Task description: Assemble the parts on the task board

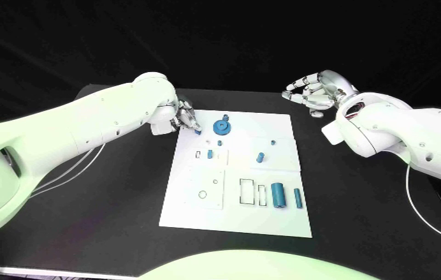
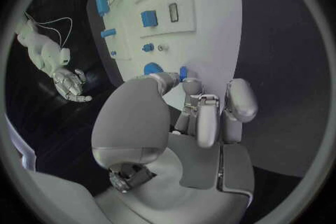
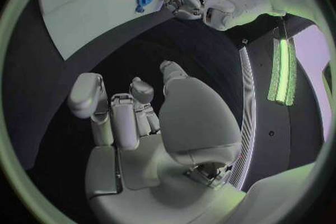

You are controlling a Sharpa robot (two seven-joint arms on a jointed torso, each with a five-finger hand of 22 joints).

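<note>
Head view shows the left hand (image 1: 184, 115) at the far left corner of the task board (image 1: 276, 222), its fingertips drawn together over a small blue part (image 1: 199, 130) at the board's edge. From the left wrist view that small piece (image 2: 182, 73) sits right at the fingertips, apparently pinched, though I cannot tell for certain that it is gripped. Just beyond those fingertips lies the blue round gear (image 1: 222, 126), flat on the board. Farther from that hand, toward the robot, two small blue pegs (image 1: 210, 154) and (image 1: 261, 157) stand near the board's middle, and two blue cylinders (image 1: 278, 194) and (image 1: 297, 198) lie beside the outlined slots at the near end.

The right hand (image 1: 316, 91) hangs over the bare table (image 1: 368, 191), well apart from the board, fingers curled inward with nothing in them.

Judging by this, the assembly is at an early stage: most pieces look loose and unseated, with several outlines unfilled, so nearly every insertion remains.
</note>
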